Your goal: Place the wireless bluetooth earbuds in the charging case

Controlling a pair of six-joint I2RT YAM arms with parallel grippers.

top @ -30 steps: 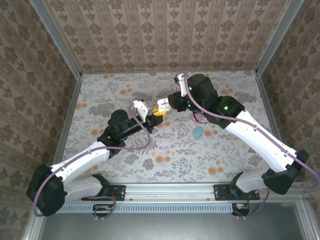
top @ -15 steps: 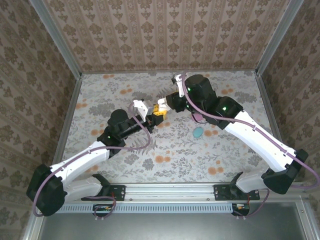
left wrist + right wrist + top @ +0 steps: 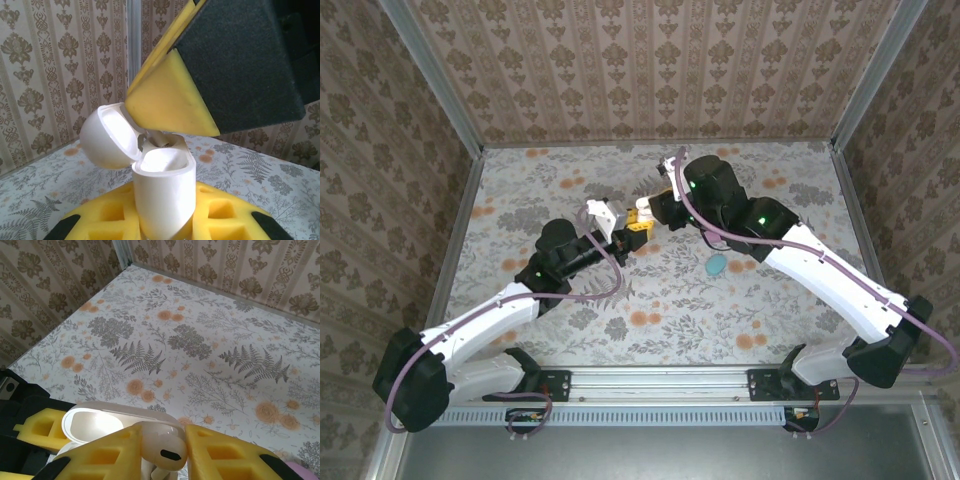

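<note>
Left gripper clamping tight round base of charging case, holding it up over middle of table. Case standing near upright, long axis roughly vertical with slight tilt, mouth facing up, lid hanging open to one side. Right gripper nearly closed, pinching white earbud between yellow pads, hovering just over open mouth. Earbud's rounded head sitting between pads, dark oval slot facing wrist camera, stem seemingly pointing down toward case. Teal case lying on table beside right arm.
</note>
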